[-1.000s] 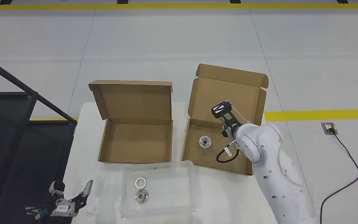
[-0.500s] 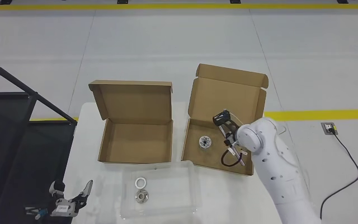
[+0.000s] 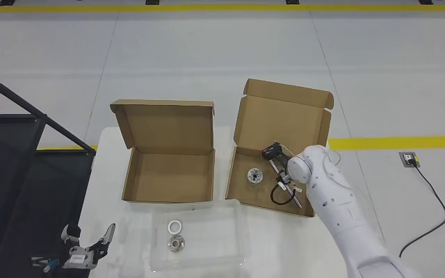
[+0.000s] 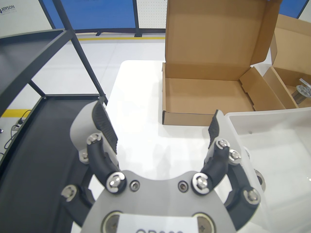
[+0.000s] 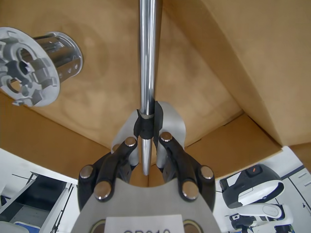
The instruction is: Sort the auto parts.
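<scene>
My right gripper (image 5: pixel 147 120) is shut on a polished metal rod (image 5: pixel 148 49), which points into the right cardboard box (image 5: pixel 194 69). A silver flanged hub (image 5: pixel 36 66) stands on that box's floor beside the rod, and the top view has the hub (image 3: pixel 255 176) left of my right arm (image 3: pixel 306 170). A clear plastic bin (image 3: pixel 222 240) at the table's front holds a white ring (image 3: pixel 174 226) and a metal flanged part (image 3: pixel 176 243). My left gripper (image 4: pixel 158 112) is open with nothing in it, well above the table's front left corner (image 3: pixel 87 251).
The left cardboard box (image 3: pixel 169 175) stands open with nothing inside, its lid upright. A black metal rack (image 3: pixel 28 181) flanks the table's left side, close to my left gripper. White tabletop (image 4: pixel 136 93) lies bare between the rack and the left box.
My right arm has brought the rod nearer and deeper into the right box, its wrist shifting slightly left. The left arm has not moved.
</scene>
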Robot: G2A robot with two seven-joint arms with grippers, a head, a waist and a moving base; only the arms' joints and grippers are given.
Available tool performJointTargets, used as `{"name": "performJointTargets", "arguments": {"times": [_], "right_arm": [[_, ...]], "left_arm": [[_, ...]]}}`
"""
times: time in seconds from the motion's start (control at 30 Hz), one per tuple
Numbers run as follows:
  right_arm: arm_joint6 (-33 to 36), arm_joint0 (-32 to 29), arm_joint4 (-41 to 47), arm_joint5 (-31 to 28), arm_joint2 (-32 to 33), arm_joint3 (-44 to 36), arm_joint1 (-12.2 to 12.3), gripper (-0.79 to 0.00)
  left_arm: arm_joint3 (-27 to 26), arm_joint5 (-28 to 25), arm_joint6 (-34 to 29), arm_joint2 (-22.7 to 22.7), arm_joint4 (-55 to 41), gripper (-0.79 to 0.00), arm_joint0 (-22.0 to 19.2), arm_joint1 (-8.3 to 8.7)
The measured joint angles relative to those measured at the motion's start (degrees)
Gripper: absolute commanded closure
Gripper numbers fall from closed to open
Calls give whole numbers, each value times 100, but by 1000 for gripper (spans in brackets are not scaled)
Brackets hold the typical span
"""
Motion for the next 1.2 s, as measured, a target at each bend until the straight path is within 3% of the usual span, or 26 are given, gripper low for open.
{"name": "performJointTargets", "arguments": {"times": [0.23, 0.27, 0.3, 0.47, 0.53, 0.57, 0.63, 0.7, 0.83, 1.0, 1.2], "right_arm": [[-245, 288, 148, -82, -192, 717, -107, 0], [-292, 321, 174, -89, -214, 795, -123, -222], [-330, 343, 194, -93, -226, 850, -132, -292], [-529, 416, 270, -101, -271, 1094, -163, -468], [-654, 418, 295, -98, -266, 1134, -163, -573], [-757, 413, 304, -81, -252, 1131, -156, -662], [-911, 390, 312, -72, -223, 1047, -137, -748], [-1014, 332, 268, -23, -184, 836, -101, -785], [-1024, 28, 165, 101, -22, -6, 16, -785], [-567, -1008, 11, 150, 327, -2274, 238, -785], [-253, -2400, 142, -516, 554, -4933, 422, -785]], "left_arm": [[0, 0, 0, 0, 0, -785, 0, 0], [0, 0, 0, 0, 0, -785, 0, 0], [0, 0, 0, 0, 0, -785, 0, 0], [0, 0, 0, 0, 0, -785, 0, 0], [0, 0, 0, 0, 0, -785, 0, 0], [0, 0, 0, 0, 0, -785, 0, 0], [0, 0, 0, 0, 0, -785, 0, 0], [0, 0, 0, 0, 0, -785, 0, 0], [0, 0, 0, 0, 0, -785, 0, 0], [0, 0, 0, 0, 0, -785, 0, 0], [-3, -13, -59, 5, -12, -785, -26, -3]]}}
